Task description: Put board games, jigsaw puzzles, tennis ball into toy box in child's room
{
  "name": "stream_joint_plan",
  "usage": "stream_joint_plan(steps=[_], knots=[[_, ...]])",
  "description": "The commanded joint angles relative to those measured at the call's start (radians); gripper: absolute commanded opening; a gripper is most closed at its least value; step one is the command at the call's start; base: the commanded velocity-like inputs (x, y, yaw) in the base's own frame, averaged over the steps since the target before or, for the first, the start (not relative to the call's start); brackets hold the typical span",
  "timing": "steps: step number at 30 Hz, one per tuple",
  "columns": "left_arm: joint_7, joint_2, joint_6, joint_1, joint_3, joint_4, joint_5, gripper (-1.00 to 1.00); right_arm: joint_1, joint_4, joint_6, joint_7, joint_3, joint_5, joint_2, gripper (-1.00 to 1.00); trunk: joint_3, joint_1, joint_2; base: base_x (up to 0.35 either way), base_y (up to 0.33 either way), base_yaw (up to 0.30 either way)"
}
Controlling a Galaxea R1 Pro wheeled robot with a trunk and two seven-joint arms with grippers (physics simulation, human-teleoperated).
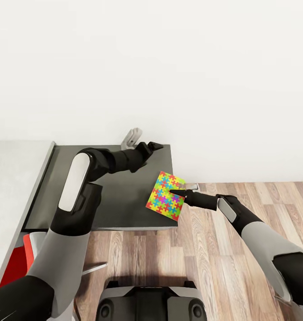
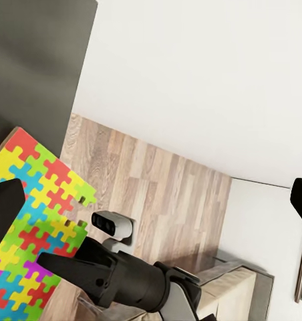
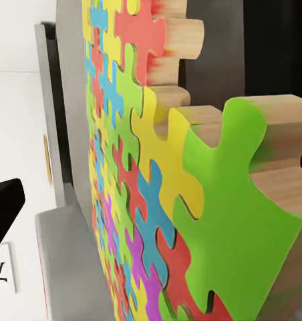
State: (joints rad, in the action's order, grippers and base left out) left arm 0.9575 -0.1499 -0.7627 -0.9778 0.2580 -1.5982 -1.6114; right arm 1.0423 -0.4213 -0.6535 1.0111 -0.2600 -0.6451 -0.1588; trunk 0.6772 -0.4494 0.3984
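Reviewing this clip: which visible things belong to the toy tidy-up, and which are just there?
Job:
jigsaw puzzle, overhanging the table edge
right gripper, at the puzzle
dark table section

Just there:
red chair
wood floor
white wall
left gripper, away from puzzle

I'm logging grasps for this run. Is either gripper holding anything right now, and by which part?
The right gripper holds nothing yet; its fingers are open around the jigsaw puzzle's floor-side edge, at the desk corner. The left gripper holds nothing.

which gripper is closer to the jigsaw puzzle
Right. The right gripper has its fingers open around the jigsaw puzzle at the dark table corner. The left gripper sits apart, farther back near the wall.
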Motion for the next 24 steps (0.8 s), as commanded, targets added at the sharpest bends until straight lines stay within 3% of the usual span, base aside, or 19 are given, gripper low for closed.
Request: stream_joint_plan(steps=[1,24], knots=[[0.010,0.000,-0.001,-0.001,-0.001,-0.001,-0.009,1.00,0.001,0.000,-0.006,0.000,-0.005,-0.008,-0.001,1.00,0.001,-0.001,0.002,0.000,0.000,0.009],[0.010,0.002,-0.001,-0.001,-0.002,0.001,-0.008,1.00,0.000,-0.002,-0.005,-0.002,-0.004,-0.008,0.000,1.00,0.001,-0.001,0.002,0.000,0.000,0.002]])
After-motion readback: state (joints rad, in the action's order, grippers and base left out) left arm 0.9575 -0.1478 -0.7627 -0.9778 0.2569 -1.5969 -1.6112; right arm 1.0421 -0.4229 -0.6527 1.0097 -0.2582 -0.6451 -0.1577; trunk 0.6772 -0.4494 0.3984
